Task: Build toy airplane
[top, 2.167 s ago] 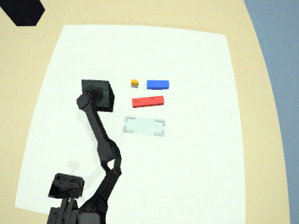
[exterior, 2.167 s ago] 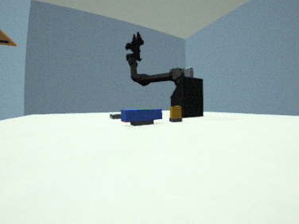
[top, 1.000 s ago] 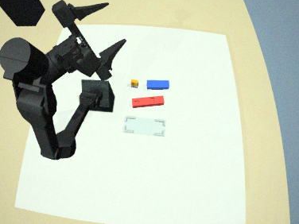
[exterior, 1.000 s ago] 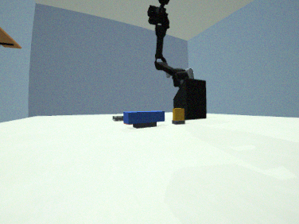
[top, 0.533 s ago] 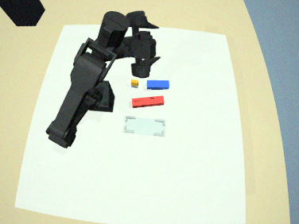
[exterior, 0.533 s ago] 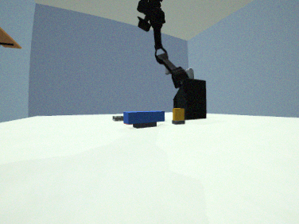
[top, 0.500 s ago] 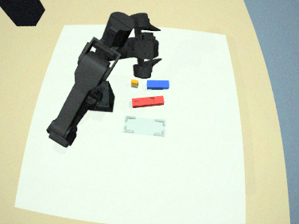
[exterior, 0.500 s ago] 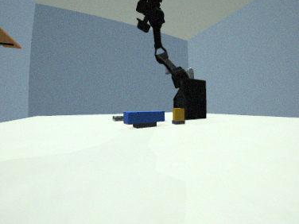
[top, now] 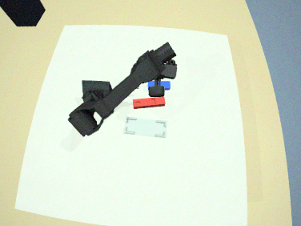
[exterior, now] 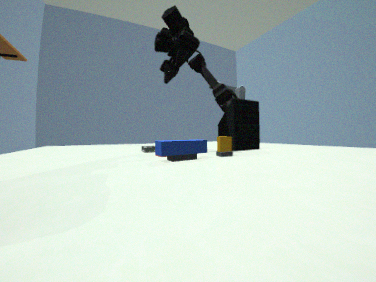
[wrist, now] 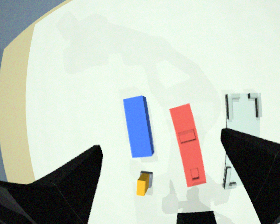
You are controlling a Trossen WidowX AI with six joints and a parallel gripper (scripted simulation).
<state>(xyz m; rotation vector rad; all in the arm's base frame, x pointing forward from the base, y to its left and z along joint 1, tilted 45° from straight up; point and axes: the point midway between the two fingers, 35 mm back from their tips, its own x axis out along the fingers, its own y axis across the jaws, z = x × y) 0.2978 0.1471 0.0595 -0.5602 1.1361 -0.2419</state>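
The red fuselage (top: 148, 102) (wrist: 189, 152) lies on the table beside the jig, its two sockets facing up. The jig's pale cradle (top: 145, 127) (wrist: 243, 121) has corner brackets and holds nothing. The blue wing (top: 166, 85) (exterior: 180, 147) (wrist: 137, 127) lies level on a small dark support, on the fuselage's other side. The yellow tail fin (exterior: 224, 144) (wrist: 142, 186) stands on its own dark support, near one end of the wing; the arm hides it in the top view. My gripper (wrist: 163, 143) is open and empty, high above the parts, pointing down.
The arm's dark base (top: 96, 86) (exterior: 245, 125) stands on the white mat (top: 192, 176), to the left of the parts in the top view. A black object (top: 22, 4) shows at that view's top left corner.
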